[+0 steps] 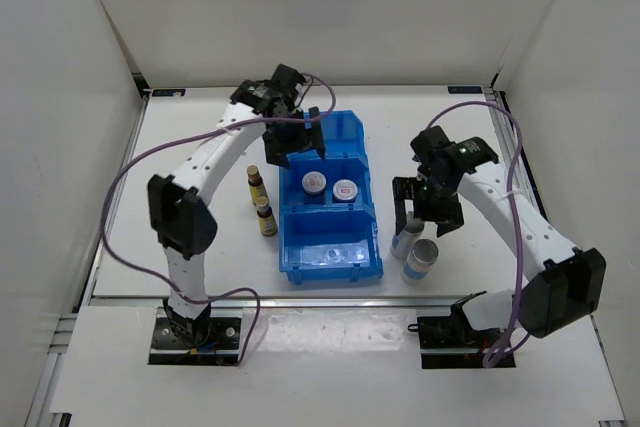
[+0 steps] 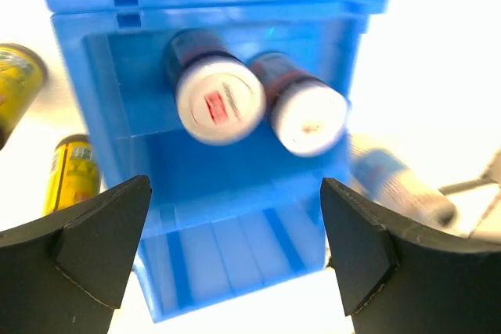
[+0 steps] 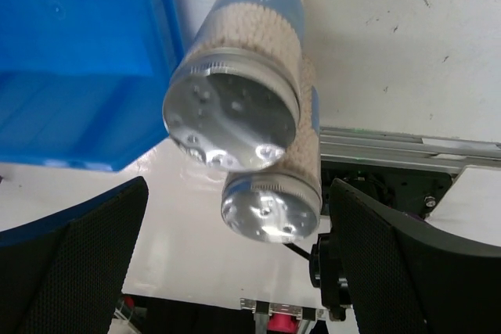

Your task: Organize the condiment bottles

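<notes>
Two pincers stand wide open, holding nothing. The right gripper [image 3: 235,263] hangs over the two silver-topped cylinders [image 3: 235,111], which stand touching each other on the table [image 1: 470,277], just right of the blue bin [image 1: 330,267]. Their closeness is the risk: a finger coming down between them could tip one or shove it against the bin wall, and a grip spanning both would lift neither cleanly. The left gripper [image 2: 235,263] hovers above the bin's middle compartment, where the two white-lidded jars [image 2: 219,103] sit side by side; it could clip a lid. The two amber bottles [image 1: 260,202] wait upright left of the bin.
</notes>
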You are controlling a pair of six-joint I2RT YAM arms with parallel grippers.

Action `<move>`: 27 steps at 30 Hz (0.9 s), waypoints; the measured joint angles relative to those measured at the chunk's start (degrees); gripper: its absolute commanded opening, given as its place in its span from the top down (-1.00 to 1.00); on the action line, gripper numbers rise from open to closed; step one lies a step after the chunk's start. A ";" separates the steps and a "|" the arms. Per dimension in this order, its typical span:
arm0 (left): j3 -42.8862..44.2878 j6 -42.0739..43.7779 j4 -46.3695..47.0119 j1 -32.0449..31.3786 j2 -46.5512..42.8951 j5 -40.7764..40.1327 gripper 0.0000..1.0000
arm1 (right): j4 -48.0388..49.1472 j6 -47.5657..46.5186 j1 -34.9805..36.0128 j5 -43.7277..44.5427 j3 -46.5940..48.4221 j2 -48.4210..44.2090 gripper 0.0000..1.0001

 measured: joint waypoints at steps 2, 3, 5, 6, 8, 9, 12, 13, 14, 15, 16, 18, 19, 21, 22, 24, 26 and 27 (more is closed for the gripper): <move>0.04 0.76 0.22 0.11 -4.87 -0.15 -1.00 | 0.87 0.20 0.00 0.28 -0.02 1.75 -1.00; -0.09 1.18 0.35 0.09 -7.32 -0.28 -1.00 | 1.40 0.20 0.00 0.35 -0.04 2.69 -1.00; -1.27 2.01 0.76 0.09 -12.48 -0.81 -1.00 | 2.67 0.17 0.00 0.39 -0.22 4.63 -0.97; -2.36 2.38 0.94 0.09 -15.23 -1.33 -1.00 | 3.23 0.15 0.00 0.44 -0.35 5.44 -0.93; -6.36 3.02 1.46 0.11 -20.87 -2.21 -1.00 | 4.31 -0.04 0.00 0.59 -0.42 7.06 -0.68; -8.68 3.32 1.38 0.26 -23.56 -2.67 -1.00 | 4.76 -0.09 0.00 0.61 -0.42 7.80 -0.59; -15.56 3.82 1.09 1.75 -29.46 -3.23 -1.00 | 5.66 -0.04 0.11 1.31 -0.44 9.62 -0.29; -17.59 3.91 0.70 2.60 -30.86 -3.48 -1.00 | 5.60 -0.02 0.28 1.81 -0.44 9.97 -0.21; -19.65 3.98 0.55 3.39 -32.06 -3.87 -1.00 | 5.40 0.17 0.28 2.03 -0.28 10.19 -0.01; -21.20 3.98 0.28 4.28 -32.96 -4.26 -1.00 | 5.40 0.39 0.39 2.29 -0.26 10.19 0.07; -22.64 4.00 0.17 5.07 -33.83 -4.50 -1.00 | 5.22 0.50 0.61 2.71 -0.11 10.19 0.15; -25.16 4.02 -0.13 6.23 -35.69 -4.81 -1.00 | 4.20 0.48 1.01 4.17 0.92 10.56 0.41; -26.01 4.04 -0.24 6.64 -36.65 -4.85 -1.00 | 3.58 0.48 1.14 4.85 1.68 10.84 0.48; -27.50 4.11 -0.26 7.08 -38.71 -5.07 -1.00 | 1.29 0.50 1.20 6.12 4.98 11.85 0.72; -28.02 4.13 -0.33 7.17 -39.69 -5.11 -1.00 | 0.09 0.48 1.20 6.88 7.61 12.48 0.80; -29.09 4.17 -0.24 7.23 -41.70 -5.20 -1.00 | -1.29 0.50 1.20 7.74 13.35 13.31 1.00; -30.08 4.20 -0.26 7.37 -43.60 -5.38 -1.00 | -2.29 0.50 1.25 8.37 21.44 14.62 1.00; -30.60 4.20 -0.26 7.43 -44.41 -5.53 -1.00 | -2.25 0.48 1.38 8.61 25.11 15.10 1.00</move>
